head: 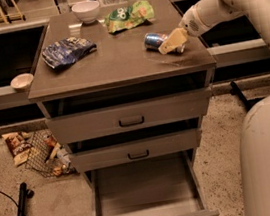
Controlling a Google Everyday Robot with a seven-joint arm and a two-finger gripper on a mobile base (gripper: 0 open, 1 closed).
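Currently the robot's tan hand (173, 41) touches a blue-and-silver metal can (153, 40) lying on its side near the right edge of the grey cabinet surface (118, 64), its grip impossible to tell; a sideways nudge could roll the can off.

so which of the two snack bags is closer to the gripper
The green crinkled bag at the back of the cabinet top; the gripper is at the blue can on the right, and the dark blue bag lies far left.

The white arm (220, 3) was stretched out from the right, and its gripper (171, 43) hung low, pointing down and left.
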